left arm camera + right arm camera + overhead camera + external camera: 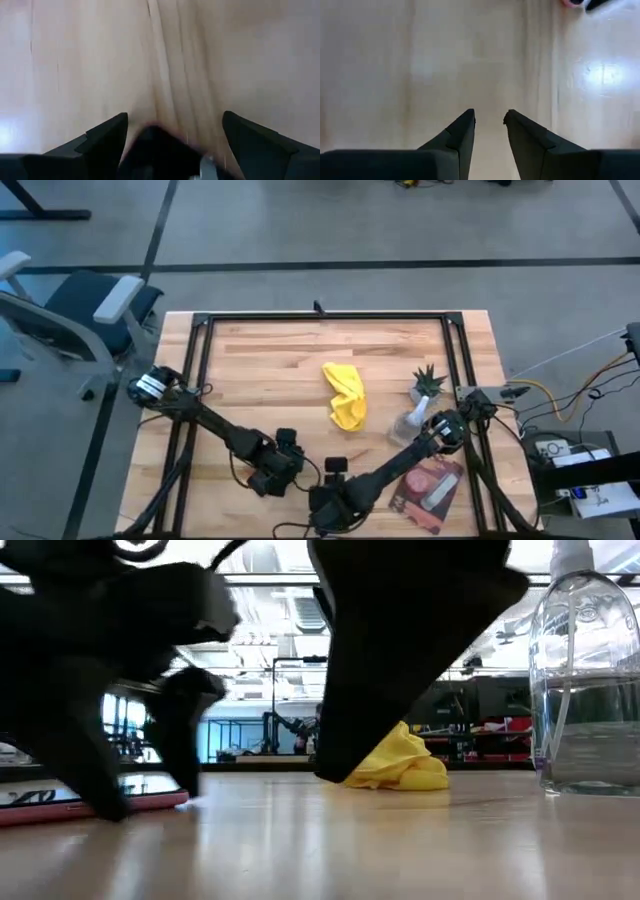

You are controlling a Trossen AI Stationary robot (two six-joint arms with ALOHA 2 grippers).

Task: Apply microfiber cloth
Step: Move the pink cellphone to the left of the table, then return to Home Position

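Note:
The microfiber cloth (346,396), bright yellow and crumpled, lies in a heap on the wooden table (260,360), a little right of its middle; the low view shows the cloth (402,766) resting on the tabletop. My left gripper (175,122) is over a dark, pink-edged phone-like slab near the front edge, left of centre, open wide. My right gripper (489,118) is beside it at the front centre, its fingers a narrow gap apart with nothing between them. Both grippers (283,468) (332,492) are well nearer the front edge than the cloth.
A clear spray bottle (410,423) stands just right of the cloth, with a small potted plant (428,383) behind it. A pink-and-dark flat packet (428,492) lies at the front right. A black frame (330,317) runs round the table; a chair (80,310) stands off its left.

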